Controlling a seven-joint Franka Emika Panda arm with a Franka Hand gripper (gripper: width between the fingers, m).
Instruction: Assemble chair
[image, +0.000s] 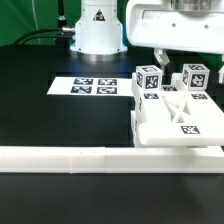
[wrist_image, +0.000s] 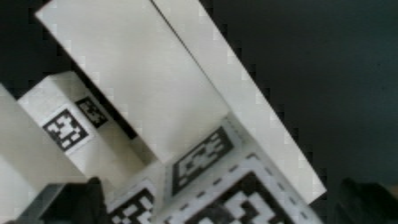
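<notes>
So in the exterior view the chair (image: 172, 105) parts are all bunched up on the exterior view's right side of the black tabletop (image: 40, 120). You've got a flat slab with a tag on top, some crossed bars lying over it, and two square posts standing upright behind with tags on their faces. The whole cluster sits right up against the long white border rail (image: 70, 157) that runs across the front. The marker board (image: 90, 87) lies flat further back, toward the exterior view's left, its right end close up to the parts. The robot's white body hangs over the pile at the top, and the hand (image: 172, 52) is just above the posts with its fingers spread apart, the right-hand post between them as far as I can see.

Wrist view is super close and blurry: long white bars of the chair (wrist_image: 160, 90) running diagonally against the dark tabletop (wrist_image: 329, 70), plus tagged block ends. A dark fingertip (wrist_image: 63, 205) pokes in at the corner.
</notes>
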